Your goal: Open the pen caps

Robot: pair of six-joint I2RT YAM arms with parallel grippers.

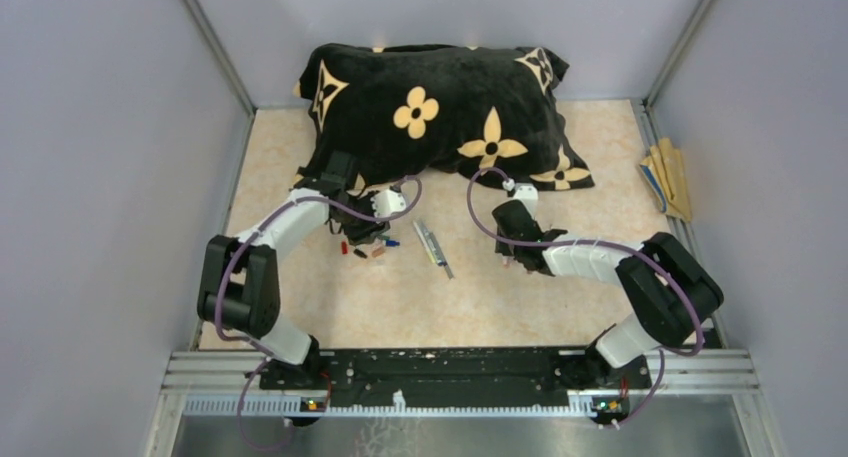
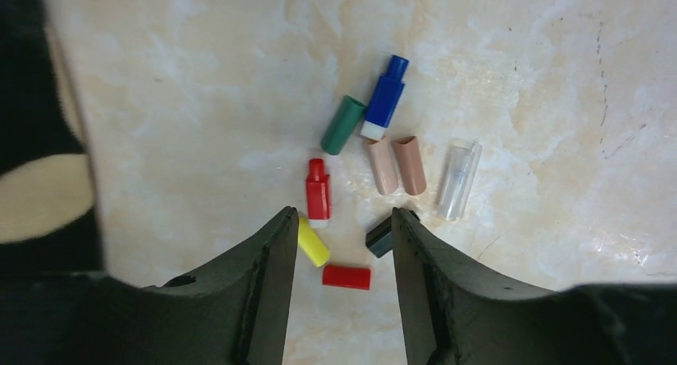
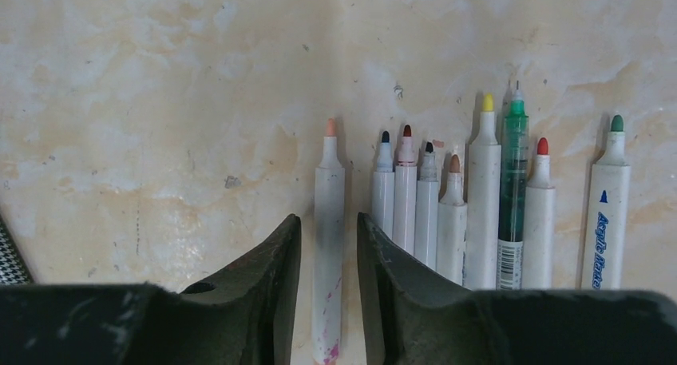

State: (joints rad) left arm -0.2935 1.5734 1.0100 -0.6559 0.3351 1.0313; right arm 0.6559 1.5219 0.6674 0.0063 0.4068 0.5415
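Several loose pen caps lie on the marble top in the left wrist view: green (image 2: pixel 343 124), blue (image 2: pixel 385 97), two tan (image 2: pixel 397 165), a clear one (image 2: pixel 458 180), red with a white base (image 2: pixel 318 192), yellow (image 2: pixel 312 241), red (image 2: pixel 346 276) and black (image 2: pixel 381 237). My left gripper (image 2: pixel 343 217) is open and empty above them, with the yellow and black caps beside its fingertips. In the right wrist view, several uncapped pens (image 3: pixel 483 197) lie side by side. My right gripper (image 3: pixel 328 216) is open, with its fingers on either side of a white pink-tipped pen (image 3: pixel 329 173), and small gaps show.
A black pillow with yellow flowers (image 1: pixel 440 112) fills the back of the table, close behind the left gripper (image 1: pixel 385 215). A few more pens (image 1: pixel 432 245) lie between the two grippers. A folded tan cloth lies at the right edge. Grey walls enclose the table.
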